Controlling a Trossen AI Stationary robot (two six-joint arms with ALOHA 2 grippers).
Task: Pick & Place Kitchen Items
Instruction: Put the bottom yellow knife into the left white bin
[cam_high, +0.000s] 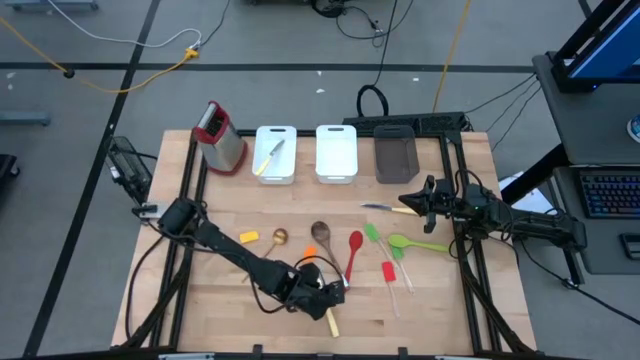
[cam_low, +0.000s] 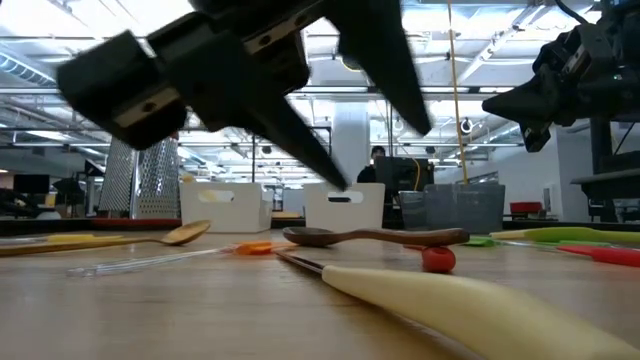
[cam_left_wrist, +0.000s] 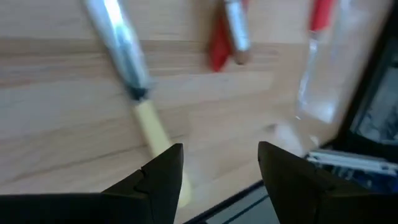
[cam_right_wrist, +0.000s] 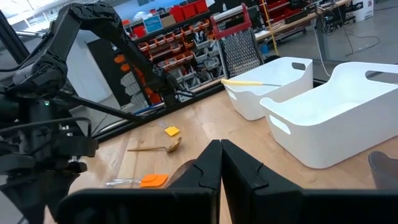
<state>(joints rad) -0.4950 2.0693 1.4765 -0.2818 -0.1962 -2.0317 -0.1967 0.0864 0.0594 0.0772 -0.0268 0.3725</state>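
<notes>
- Near the table's front edge, the left gripper (cam_high: 333, 291) hangs low with its two dark fingers (cam_left_wrist: 163, 177) parted and nothing between them.
- Just under and beside it lies a pale-handled knife (cam_high: 330, 318); in the left wrist view its metal blade and cream handle (cam_left_wrist: 144, 118) run down to one fingertip, part of the handle hidden behind that finger, so whether they touch cannot be told.
- Close beyond its fingertips are the red spoon (cam_high: 354, 253) and the dark wooden spoon (cam_high: 322, 238); an orange mini spatula (cam_high: 309, 264) sits right by the wrist.
- Further out to one side lie a red mini spatula (cam_high: 389, 275) with a clear handle, a green mini spatula (cam_high: 374, 234) and a lime-green spoon (cam_high: 412, 243).
- Back along the left arm are a small light wooden spoon (cam_high: 281, 237) and a yellow mini spatula (cam_high: 249, 237).
- The right gripper (cam_high: 412, 199) waits at the table's right side, fingers pressed together and empty, with another knife (cam_high: 383, 207) just beside its tip.
- Well beyond both stand a steel box grater (cam_high: 222, 140) with red handle, a white bin (cam_high: 275, 155) holding a yellow-handled knife (cam_high: 268, 158), a second white bin (cam_high: 336, 152) and a grey bin (cam_high: 396, 155).
- From table height the left gripper (cam_low: 375, 110) fills the foreground, hanging above the row of bins.
</notes>
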